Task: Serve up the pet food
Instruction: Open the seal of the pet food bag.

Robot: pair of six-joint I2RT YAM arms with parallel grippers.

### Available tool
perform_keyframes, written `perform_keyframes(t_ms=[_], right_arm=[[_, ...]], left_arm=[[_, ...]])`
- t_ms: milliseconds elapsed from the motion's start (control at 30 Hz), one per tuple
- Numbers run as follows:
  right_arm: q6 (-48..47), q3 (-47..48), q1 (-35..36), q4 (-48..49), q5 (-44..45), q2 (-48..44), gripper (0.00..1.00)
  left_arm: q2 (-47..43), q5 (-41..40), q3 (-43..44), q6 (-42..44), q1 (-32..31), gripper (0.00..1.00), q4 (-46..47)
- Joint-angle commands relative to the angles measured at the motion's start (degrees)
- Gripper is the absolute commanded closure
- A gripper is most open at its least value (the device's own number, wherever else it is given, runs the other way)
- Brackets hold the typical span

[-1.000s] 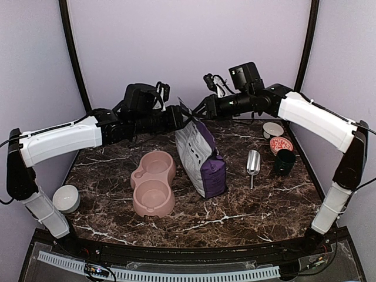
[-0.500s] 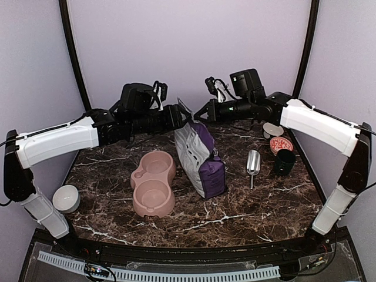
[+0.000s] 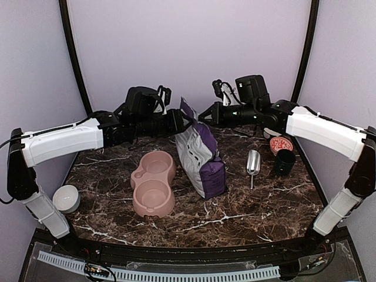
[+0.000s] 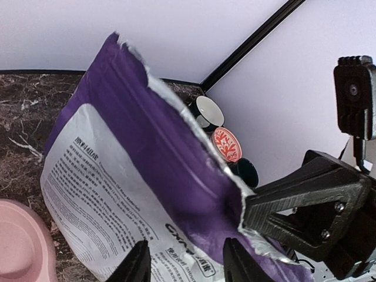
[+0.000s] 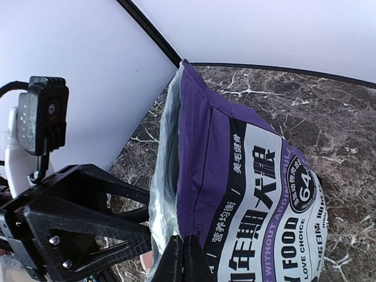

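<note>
**From above:** we see a purple-and-white bag (image 3: 200, 155) standing upright in the middle of the table (image 3: 264, 205), torn mouth up. The left gripper (image 3: 187, 122) meets its top from the left and the right gripper (image 3: 205, 115) from the right. No pet food shows; we judge it is inside the bag. An empty pink double bowl (image 3: 154, 183) lies just left of the bag. A metal scoop (image 3: 253, 163) lies to its right, with a dark cup (image 3: 284, 162) and a red bowl (image 3: 280, 144) toward the right edge.

**Left wrist:** its fingers (image 4: 136, 264) stand spread, with the bag's printed face beyond them, gripping nothing.

**Right wrist:** its fingers (image 5: 179, 258) are pressed together, pinching the bag's lip.

We judge the bag is being opened. Next, the left jaws need to close on the opposite lip and pull it wide. The tall bag could topple, and the two arms crowd its mouth.
</note>
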Motion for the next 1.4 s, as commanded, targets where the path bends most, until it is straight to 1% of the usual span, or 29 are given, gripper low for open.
perform_keyframes(t_ms=[0, 267, 433, 633, 800, 967, 1100, 1367], right_arm=[[3.2, -2.2, 1.0, -6.1, 3.5, -4.2, 1.00], [8.6, -6.5, 3.1, -8.1, 8.2, -10.8, 1.00], [12.3, -6.8, 4.8, -10.7, 11.2, -13.3, 1.00], [16.5, -8.5, 5.4, -10.5, 13.7, -15.5, 1.00], [16.3, -7.7, 5.4, -10.9, 15.7, -14.7, 1.00], [15.2, -7.4, 5.4, -10.4, 18.5, -14.4, 1.00], [14.3, -7.4, 5.4, -9.8, 18.0, -14.0, 1.00], [12.8, -9.0, 5.4, -5.0, 12.5, -13.8, 1.00]], left_arm=[[0.6, 3.6, 1.7, -0.6, -0.3, 0.59, 1.7], [0.4, 7.9, 1.6, -1.9, -0.7, 0.58, 1.5], [0.3, 9.1, 2.1, -2.1, -2.0, 0.58, 0.8], [-0.3, 8.1, 2.3, -2.0, -2.6, 0.58, 0.0], [-0.6, 6.8, 2.2, -2.4, -2.6, 0.57, -0.9], [-1.3, 3.0, 1.3, -5.0, -2.6, 0.57, -1.4], [-1.0, 5.5, 0.9, -7.0, -2.6, 0.54, 1.4], [0.1, 8.9, 3.2, -8.5, -2.9, 0.50, 4.2]])
